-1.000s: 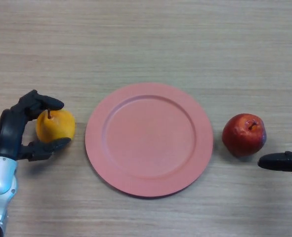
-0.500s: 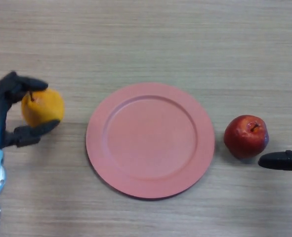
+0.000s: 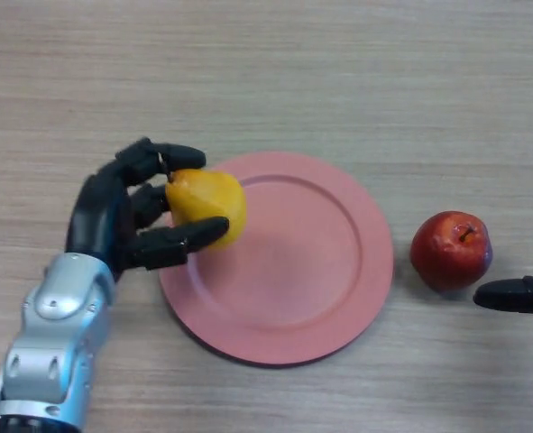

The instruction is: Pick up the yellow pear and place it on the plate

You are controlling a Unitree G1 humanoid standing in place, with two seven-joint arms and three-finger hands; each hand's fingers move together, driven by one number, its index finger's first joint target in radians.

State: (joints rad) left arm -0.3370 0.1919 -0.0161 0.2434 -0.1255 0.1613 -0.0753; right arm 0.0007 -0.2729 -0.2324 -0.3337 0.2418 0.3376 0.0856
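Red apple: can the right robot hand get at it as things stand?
Probably yes. The right robot hand shows at the view's right edge, just beside the red apple, with only bare table between them; the plate lies on the apple's far side.

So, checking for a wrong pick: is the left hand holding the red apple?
No, the left hand grips the yellow pear; the red apple sits untouched.
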